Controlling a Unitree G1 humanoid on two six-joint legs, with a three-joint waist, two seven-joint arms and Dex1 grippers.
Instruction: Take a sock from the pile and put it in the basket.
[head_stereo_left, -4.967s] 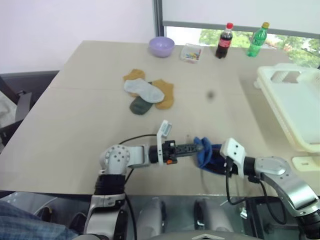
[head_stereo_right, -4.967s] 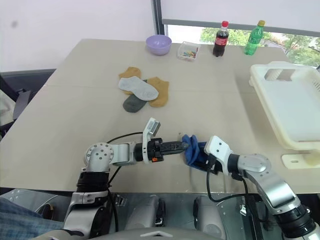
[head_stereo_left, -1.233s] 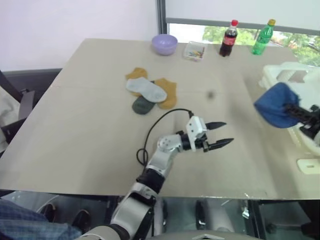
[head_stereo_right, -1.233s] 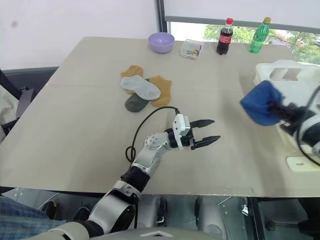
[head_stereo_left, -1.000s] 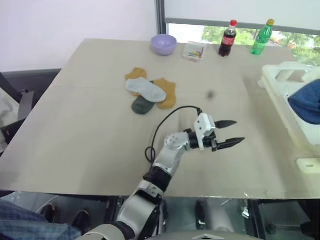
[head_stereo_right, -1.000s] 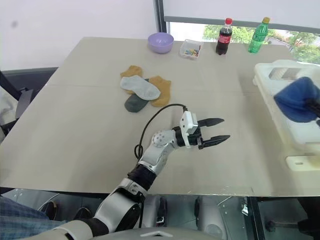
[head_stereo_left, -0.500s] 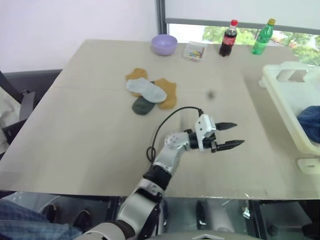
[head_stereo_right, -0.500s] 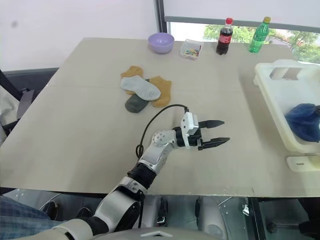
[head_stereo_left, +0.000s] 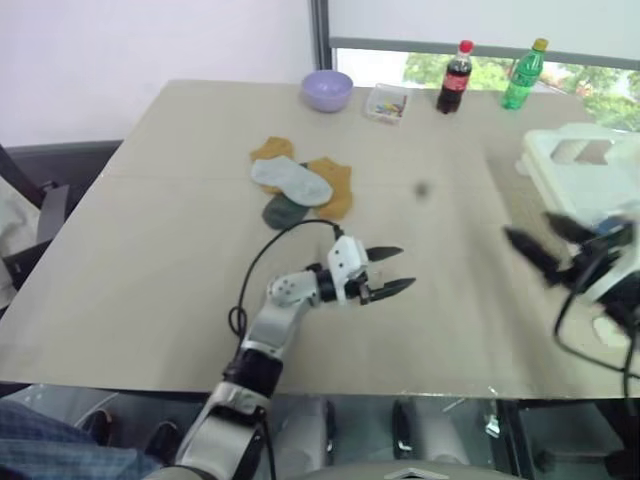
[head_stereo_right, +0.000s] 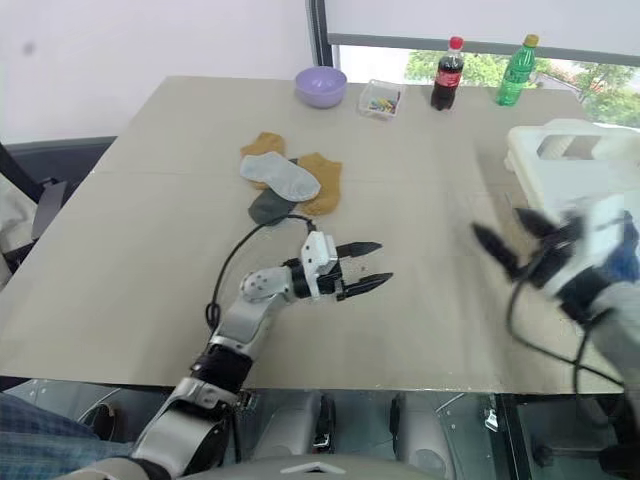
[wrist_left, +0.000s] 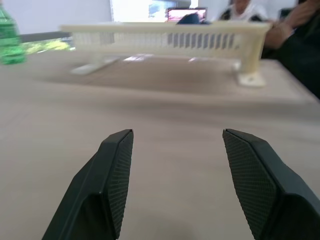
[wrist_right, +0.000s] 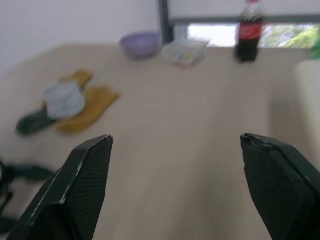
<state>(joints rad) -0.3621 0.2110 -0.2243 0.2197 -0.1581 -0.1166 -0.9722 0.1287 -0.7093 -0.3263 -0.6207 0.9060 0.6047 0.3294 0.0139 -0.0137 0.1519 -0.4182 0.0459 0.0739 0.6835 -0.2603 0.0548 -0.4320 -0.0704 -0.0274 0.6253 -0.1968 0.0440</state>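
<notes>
Currently we read both claws as released and empty: the left gripper (head_stereo_left: 392, 272) hovers over mid-table with its fingers spread, and the right gripper (head_stereo_right: 508, 240) stands wide open beside the basket (head_stereo_left: 560, 160), at its 8 o'clock. A patch of blue shows just behind the right arm (head_stereo_right: 630, 255), against the basket; we judge that one sock may already be delivered, though we cannot confirm it. The pile (head_stereo_left: 298, 186) lies untouched at 11 o'clock from the left gripper, well apart, with mustard, grey and dark green socks overlapping. Remaining work, as we judge it: return to the pile for the next sock.
</notes>
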